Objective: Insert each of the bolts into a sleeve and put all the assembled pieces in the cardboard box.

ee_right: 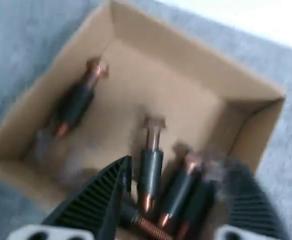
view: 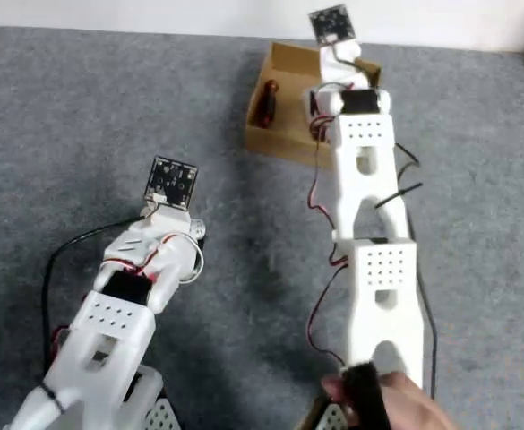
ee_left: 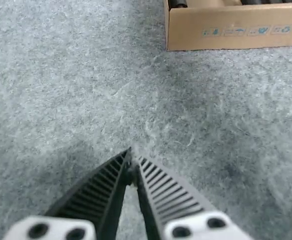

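Note:
The cardboard box [view: 284, 134] stands at the far middle of the table, and a dark sleeve with a copper bolt [view: 266, 103] lies inside it. My right arm [view: 362, 134] stretches out over the box. In the right wrist view my right gripper [ee_right: 178, 167] hangs open above the box floor [ee_right: 131, 75]. One assembled piece [ee_right: 78, 100] lies apart by a wall. Another piece [ee_right: 150, 165] and its neighbour [ee_right: 178, 192] lie together between the fingers, untouched. My left gripper [ee_left: 131, 156] is shut on nothing, low over the grey felt, short of the box [ee_left: 235, 27].
Grey felt [view: 109, 107] covers the table. My left arm [view: 145, 260] sits at the near left, well apart from the right arm. Red and black cables [view: 320, 202] trail along the right arm.

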Robot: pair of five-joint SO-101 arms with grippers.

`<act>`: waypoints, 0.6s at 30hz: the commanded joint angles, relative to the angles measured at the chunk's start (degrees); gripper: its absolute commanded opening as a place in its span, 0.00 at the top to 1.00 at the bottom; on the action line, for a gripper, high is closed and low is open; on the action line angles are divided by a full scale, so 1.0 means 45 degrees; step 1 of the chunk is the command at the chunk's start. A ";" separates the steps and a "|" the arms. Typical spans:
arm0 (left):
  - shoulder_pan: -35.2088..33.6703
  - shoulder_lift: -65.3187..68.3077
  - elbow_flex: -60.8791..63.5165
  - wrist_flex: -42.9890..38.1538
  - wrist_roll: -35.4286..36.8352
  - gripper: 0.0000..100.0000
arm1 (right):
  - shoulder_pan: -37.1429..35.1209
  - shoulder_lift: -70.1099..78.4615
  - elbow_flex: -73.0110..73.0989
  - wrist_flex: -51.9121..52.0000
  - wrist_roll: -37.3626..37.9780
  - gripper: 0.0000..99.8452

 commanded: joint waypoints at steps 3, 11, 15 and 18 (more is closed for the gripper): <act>0.0029 0.0088 -0.0694 -0.0254 -0.0039 0.99 | -0.0186 -0.0459 -0.2217 0.2295 0.0059 0.59; -0.0010 0.0049 -0.0107 -0.1426 -0.0098 0.99 | -0.0615 -0.0381 -0.7297 0.6183 0.0059 0.60; -0.0010 0.0029 0.0322 -0.2071 -0.0137 0.99 | -0.1299 -0.0772 -0.8430 0.7707 0.0059 0.60; -0.0107 -0.0049 0.0322 -0.2071 -0.0137 0.99 | -0.1338 -0.1299 -0.8215 0.7766 -0.0293 0.60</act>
